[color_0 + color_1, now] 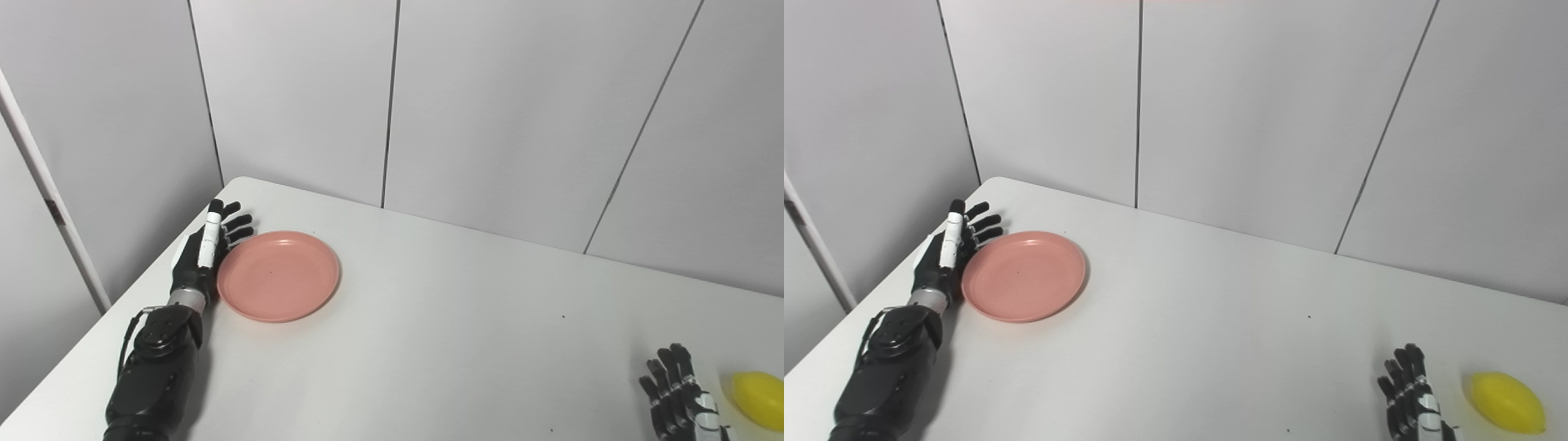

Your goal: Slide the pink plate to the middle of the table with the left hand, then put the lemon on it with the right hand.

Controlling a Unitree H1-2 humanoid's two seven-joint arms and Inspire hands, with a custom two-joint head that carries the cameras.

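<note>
Now, in your left eye view, the pink plate (278, 275) lies flat on the white table (429, 318) at about nine o'clock from the table's middle, near the left edge. Your left hand (205, 254) stands on its edge at the plate's nine o'clock side, right against the rim, its fingers (236, 220) straight and a little spread, holding nothing. At about four o'clock, low in the corner, your right hand (677, 398) rests with its fingers pointing up and slightly apart, empty. The lemon (759, 399) sits just beside it at its three o'clock, partly cut off by the picture's edge. You will find no writing, brand or label on anything.

Next, in your right eye view, the lemon (1508, 402) shows whole, a plain yellow oval lying on the table (1213, 343), apart from the right hand (1412, 398) by a narrow strip of bare table. The pink plate (1024, 275) is empty, and the left hand (944, 257) stands at its rim with fingers extended. Again, nothing readable appears on plate, lemon or hands.
</note>
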